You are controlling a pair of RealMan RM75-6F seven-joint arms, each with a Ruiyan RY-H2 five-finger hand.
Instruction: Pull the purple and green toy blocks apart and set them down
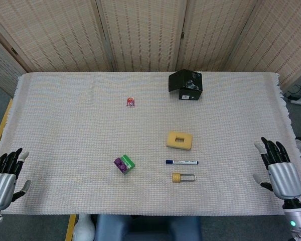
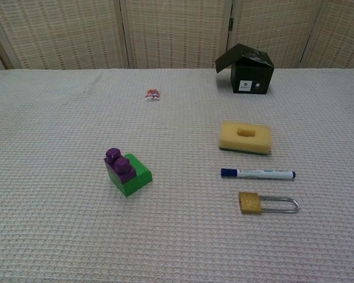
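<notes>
Head view: left hand (image 1: 4, 175) and right hand (image 1: 281, 169) both empty, fingers spread, at table edges — well apart from joined purple block (image 2: 119, 163) and green block (image 2: 130, 175), front-centre. Risk: small pair slips or tumbles if pinched off-centre — untouched yet.

Woven cloth (image 2: 59, 236) — brass-look padlock (image 2: 250, 202)

A woven folding screen (image 1: 145, 32) stands behind the table (image 1: 65, 125), which wears a pale knitted cloth.
</notes>
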